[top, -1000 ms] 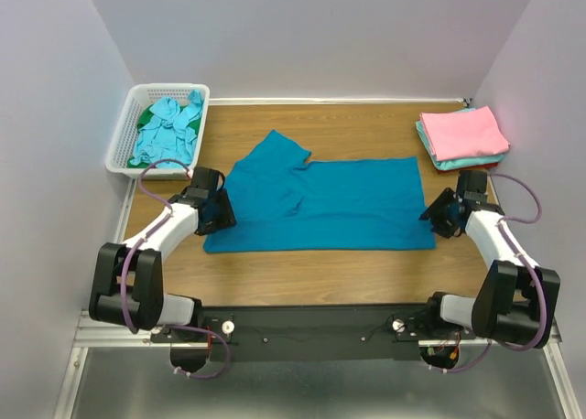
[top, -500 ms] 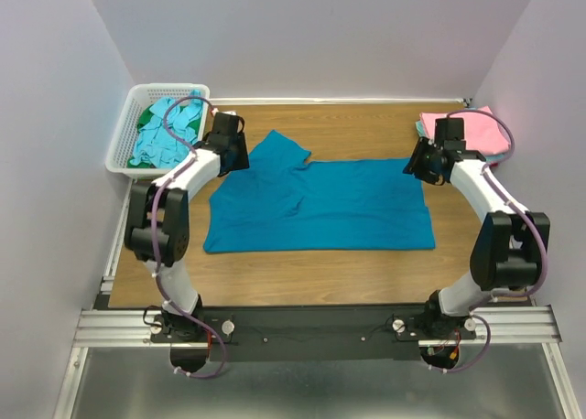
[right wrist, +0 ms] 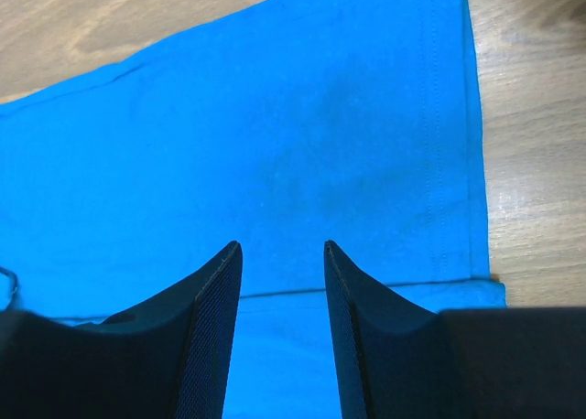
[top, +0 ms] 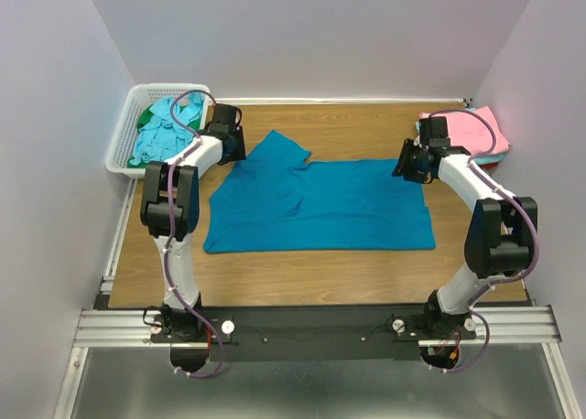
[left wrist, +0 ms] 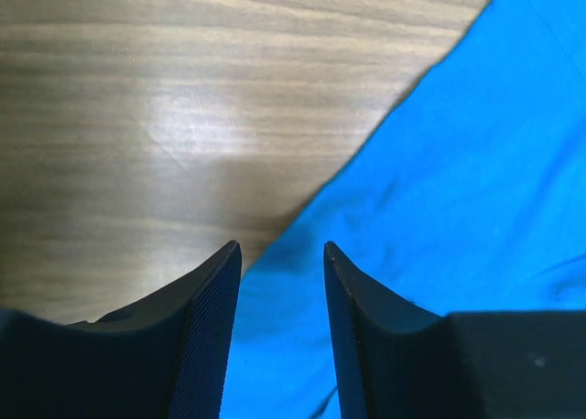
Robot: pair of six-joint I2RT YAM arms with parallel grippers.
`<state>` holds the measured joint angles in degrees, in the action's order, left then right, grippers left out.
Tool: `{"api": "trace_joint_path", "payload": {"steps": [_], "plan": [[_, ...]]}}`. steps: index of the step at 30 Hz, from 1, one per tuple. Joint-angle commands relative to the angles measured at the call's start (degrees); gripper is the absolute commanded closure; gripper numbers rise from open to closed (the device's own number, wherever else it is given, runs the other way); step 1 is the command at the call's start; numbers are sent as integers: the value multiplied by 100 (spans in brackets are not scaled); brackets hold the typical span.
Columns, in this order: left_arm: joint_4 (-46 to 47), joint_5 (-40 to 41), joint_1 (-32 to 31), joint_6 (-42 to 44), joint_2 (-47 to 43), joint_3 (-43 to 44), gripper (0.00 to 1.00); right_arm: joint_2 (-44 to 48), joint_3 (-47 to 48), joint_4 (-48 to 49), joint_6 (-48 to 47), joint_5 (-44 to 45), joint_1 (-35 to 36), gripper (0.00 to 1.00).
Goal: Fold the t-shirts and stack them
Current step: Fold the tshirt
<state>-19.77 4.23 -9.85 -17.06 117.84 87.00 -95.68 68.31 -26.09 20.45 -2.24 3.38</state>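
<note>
Recording the teal-blue t-shirt as lying spread flat across the middle of the tabletop, one sleeve pointing toward the far edge. Noting the left gripper poised at that sleeve's outer margin, toward the far-left corner, jaws parted by a narrow gap and gripping nothing. Noting the right gripper poised over the shirt's corner nearest the far-right corner, likewise narrowly parted and empty. Failing to confirm from any view whether either set of fingertips is touching cloth. Flagging hazards, as judgement only: on the left, closing on bare wood or a mere sliver of fabric, given the cloth edge crossing diagonally between the tips; on the right, pinching only the upper layer, given a second layer showing beneath the stitched hem, and so dragging the shirt askew instead of folding it cleanly. Also flagging the right arm reaching close beside the folded stack at the far-right corner, risking a nudge. Crediting the overhead view alone with showing the whole shirt, the stack and the basket of loose shirts at the far-left corner. Crediting the wrist views alone with showing the jaw gaps, hem stitching and layering.
</note>
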Motion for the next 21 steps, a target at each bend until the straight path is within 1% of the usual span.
{"api": "trace_joint_path", "payload": {"steps": [1, 6, 7, 12, 17, 18, 19, 21], "plan": [[-36, -308, 97, 124, 230, 203, 53, -126, 50, 42, -67, 39, 14, 52], [-53, -396, 141, 255, 266, 125, 54, -179, -2, 51, -76, 83, 5, 52], [-45, -588, 141, 291, 292, 107, 54, -188, -11, 51, -76, 83, 5, 52], [-80, -651, 150, 379, 468, 141, 53, -267, -20, 77, -58, -13, 23, 52], [-159, -774, 150, 396, 564, 151, 54, -285, 41, 77, -111, 109, 31, 52], [-159, -801, 150, 396, 564, 124, 55, -293, 59, 77, -120, 136, 31, 52], [-159, -827, 150, 396, 556, 107, 62, -311, 77, 77, -120, 145, 40, 52], [-124, -854, 150, 405, 556, 54, 63, -364, 147, 77, -129, 189, 31, 52]]}}
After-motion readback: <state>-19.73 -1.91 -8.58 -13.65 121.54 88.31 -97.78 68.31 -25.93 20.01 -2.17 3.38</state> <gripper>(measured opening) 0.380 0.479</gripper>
